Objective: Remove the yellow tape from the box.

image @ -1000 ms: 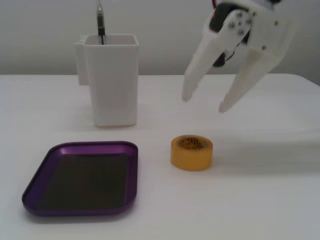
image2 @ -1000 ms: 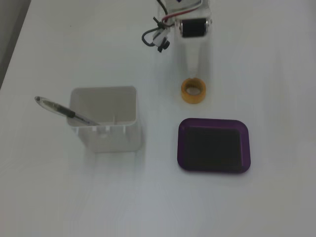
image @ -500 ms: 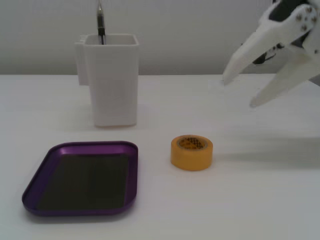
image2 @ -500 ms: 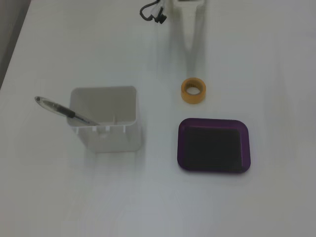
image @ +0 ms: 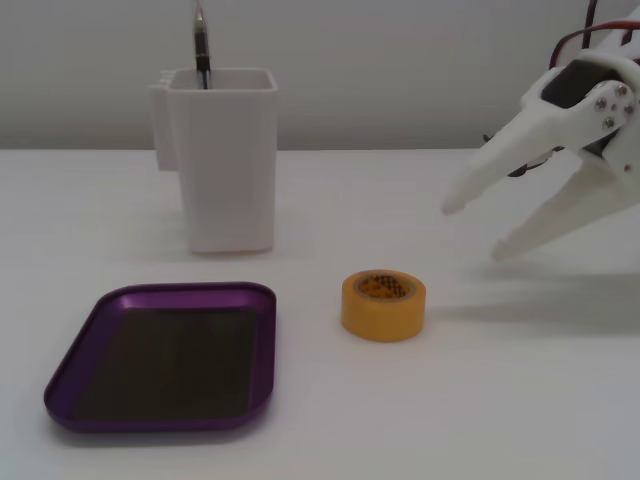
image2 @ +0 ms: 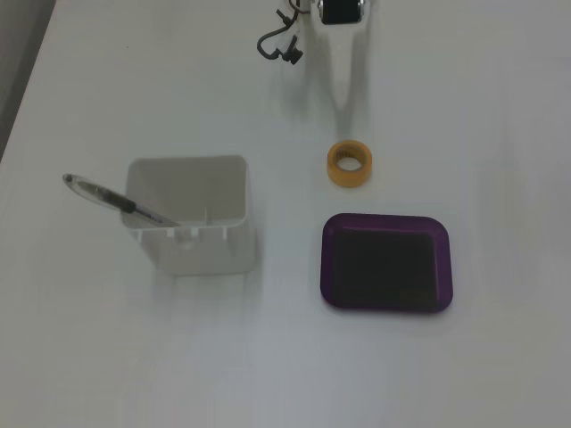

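Note:
The yellow tape (image: pixel 384 305) lies flat on the white table, to the right of the purple box (image: pixel 262 350) in a fixed view, apart from it. The box is empty, showing its dark bottom. In the view from above, the tape (image2: pixel 350 166) lies just beyond the box's (image2: pixel 326 267) far edge. My white gripper (image: pixel 474 232) is open and empty, hanging above the table to the upper right of the tape, fingertips pointing down towards it. From above the gripper (image2: pixel 346 105) reaches in from the top edge and is hard to make out against the white table.
A tall white square container (image: pixel 222 160) with a pen (image: pixel 201 45) stands behind the box; it also shows from above (image2: pixel 192 236), to the left. A dark cable (image2: pixel 278 45) shows beside the gripper.

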